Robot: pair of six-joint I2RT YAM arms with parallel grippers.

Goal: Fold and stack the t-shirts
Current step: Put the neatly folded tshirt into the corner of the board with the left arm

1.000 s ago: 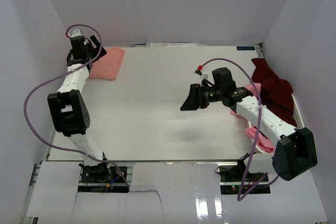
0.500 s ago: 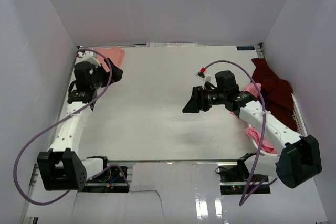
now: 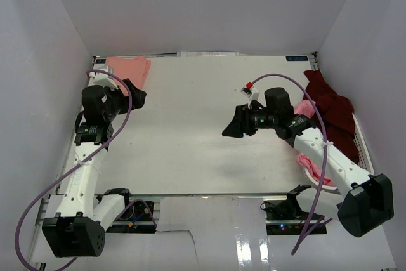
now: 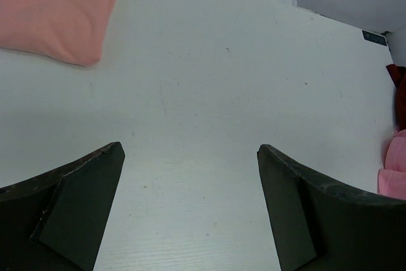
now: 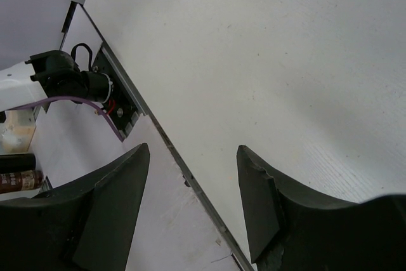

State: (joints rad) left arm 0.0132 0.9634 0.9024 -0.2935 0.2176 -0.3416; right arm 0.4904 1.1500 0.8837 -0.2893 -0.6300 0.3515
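Observation:
A folded salmon-pink t-shirt (image 3: pixel 130 68) lies at the table's back left corner, and it also shows in the left wrist view (image 4: pixel 57 11). On the right side, a dark maroon t-shirt (image 3: pixel 330 103) sits crumpled, with a lighter pink t-shirt (image 3: pixel 314 166) bunched in front of it, partly behind my right arm. My left gripper (image 3: pixel 136 96) hovers just in front of the salmon shirt, open and empty (image 4: pixel 190 149). Over the table's middle right my right gripper (image 3: pixel 231 125) points left, open with nothing between its fingers (image 5: pixel 193 149).
White walls close in the table on the left, back and right. A white slotted basket (image 3: pixel 360 138) edges out beside the maroon shirt. The right wrist view shows the table's near edge and the left arm's base (image 5: pixel 70 77).
My left arm has drawn back from the folded salmon shirt toward the near side, its gripper still open. The right gripper has stayed almost in place.

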